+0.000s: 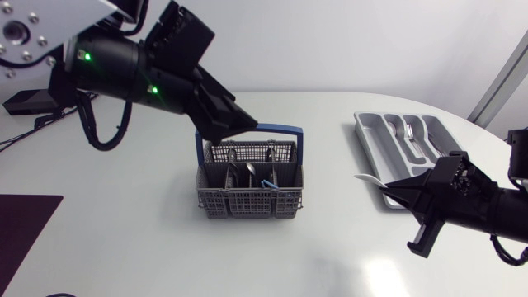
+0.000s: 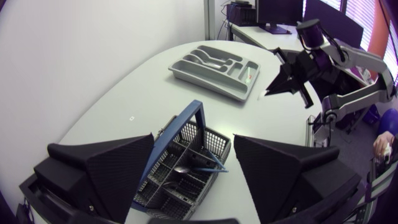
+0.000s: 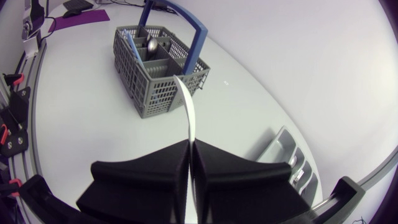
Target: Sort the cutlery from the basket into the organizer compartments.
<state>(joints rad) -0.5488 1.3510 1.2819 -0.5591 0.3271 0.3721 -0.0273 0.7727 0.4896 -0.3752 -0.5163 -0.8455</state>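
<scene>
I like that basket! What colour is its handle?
The handle is blue, on a grey basket. It shows best in the right wrist view.

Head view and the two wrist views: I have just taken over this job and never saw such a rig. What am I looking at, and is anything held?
The head view looks down on a white table with two robot arms. Each wrist view comes from a camera on one arm, looking past that arm's black fingers. The left gripper hangs open above the grey basket, which has a blue handle and holds a metal spoon and a blue piece. The right gripper is shut on a white utensil, clear of the basket and close to the grey tray, where a fork and other metal pieces lie.
</scene>
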